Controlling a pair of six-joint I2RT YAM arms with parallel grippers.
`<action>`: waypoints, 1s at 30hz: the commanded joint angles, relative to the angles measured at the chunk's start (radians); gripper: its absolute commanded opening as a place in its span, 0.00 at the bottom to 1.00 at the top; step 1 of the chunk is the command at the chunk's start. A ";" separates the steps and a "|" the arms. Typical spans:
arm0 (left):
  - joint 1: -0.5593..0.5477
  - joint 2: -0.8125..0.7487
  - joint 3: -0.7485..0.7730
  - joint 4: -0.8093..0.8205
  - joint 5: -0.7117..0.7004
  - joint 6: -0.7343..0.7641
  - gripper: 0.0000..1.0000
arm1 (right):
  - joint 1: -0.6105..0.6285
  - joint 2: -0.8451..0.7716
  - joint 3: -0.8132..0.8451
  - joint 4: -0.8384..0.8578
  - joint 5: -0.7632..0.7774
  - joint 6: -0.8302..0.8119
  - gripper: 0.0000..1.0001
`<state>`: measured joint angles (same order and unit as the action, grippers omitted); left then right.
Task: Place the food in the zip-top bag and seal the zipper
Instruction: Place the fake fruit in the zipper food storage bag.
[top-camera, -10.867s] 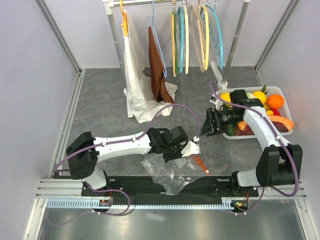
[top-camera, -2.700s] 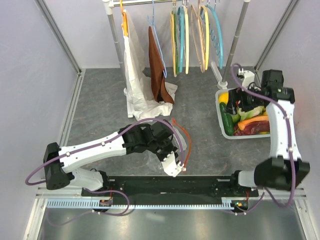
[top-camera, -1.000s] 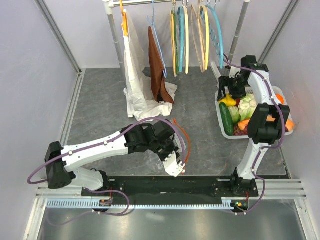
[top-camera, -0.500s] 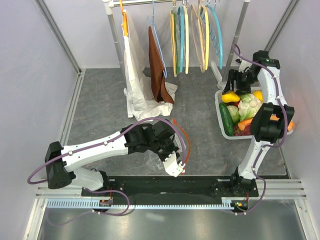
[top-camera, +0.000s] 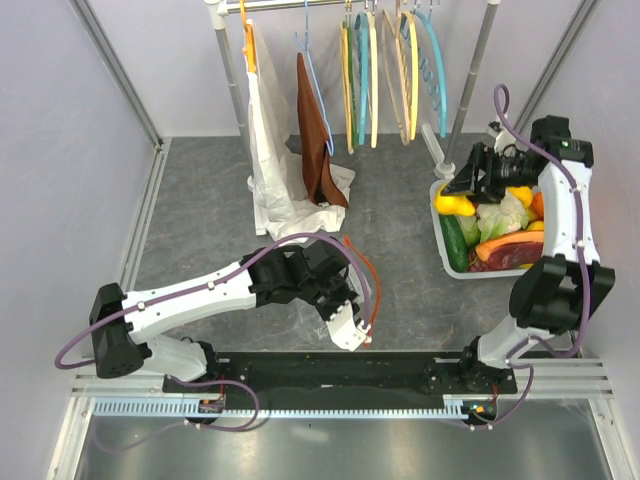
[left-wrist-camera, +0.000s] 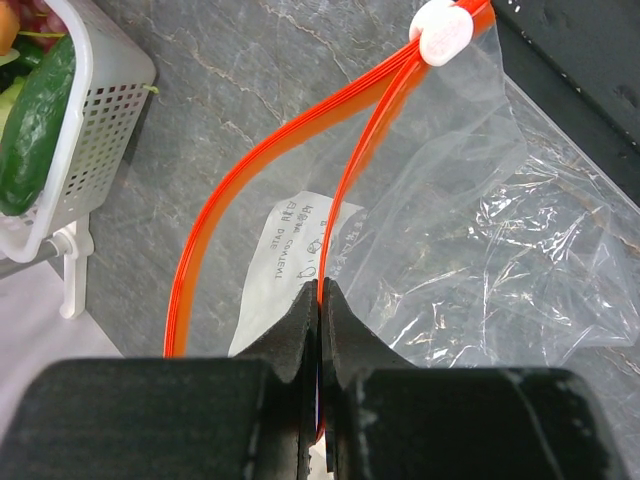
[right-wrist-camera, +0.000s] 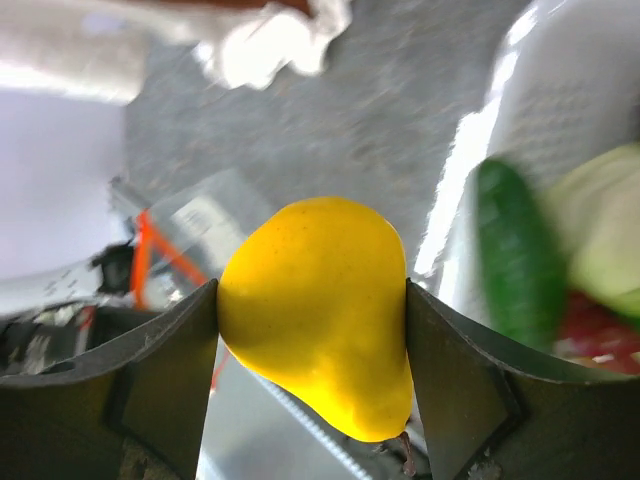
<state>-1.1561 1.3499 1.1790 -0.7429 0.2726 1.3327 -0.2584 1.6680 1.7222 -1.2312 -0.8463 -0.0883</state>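
Zipper (left-wrist-camera: 181, 290) in left pincer (left-wrist-camera: 320, 292): wrist view only

white basket (top-camera: 441, 232): table right | cabbage (top-camera: 503, 213), meat slab (top-camera: 512, 251): inside | hangers (top-camera: 385, 70): back rail

The only writing I can find is on a white paper slip (left-wrist-camera: 298, 248) inside the zip-top bag (left-wrist-camera: 480, 260), lying just beyond the tips of my left pincer (left-wrist-camera: 320, 292). It carries a few lines of small dark print, turned sideways and too fine for me to read.
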 joint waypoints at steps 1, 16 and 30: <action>0.007 -0.023 0.008 0.050 0.025 -0.020 0.02 | -0.001 -0.111 -0.157 -0.123 -0.186 -0.071 0.60; 0.024 -0.025 0.011 0.083 0.031 -0.043 0.02 | 0.047 -0.430 -0.552 -0.196 -0.464 -0.245 0.63; 0.030 -0.011 0.027 0.096 0.033 -0.070 0.02 | 0.404 -0.528 -0.694 0.745 -0.309 0.656 0.59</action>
<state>-1.1332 1.3491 1.1790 -0.6903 0.2737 1.3022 0.0795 1.1439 1.0412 -0.8139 -1.1961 0.2737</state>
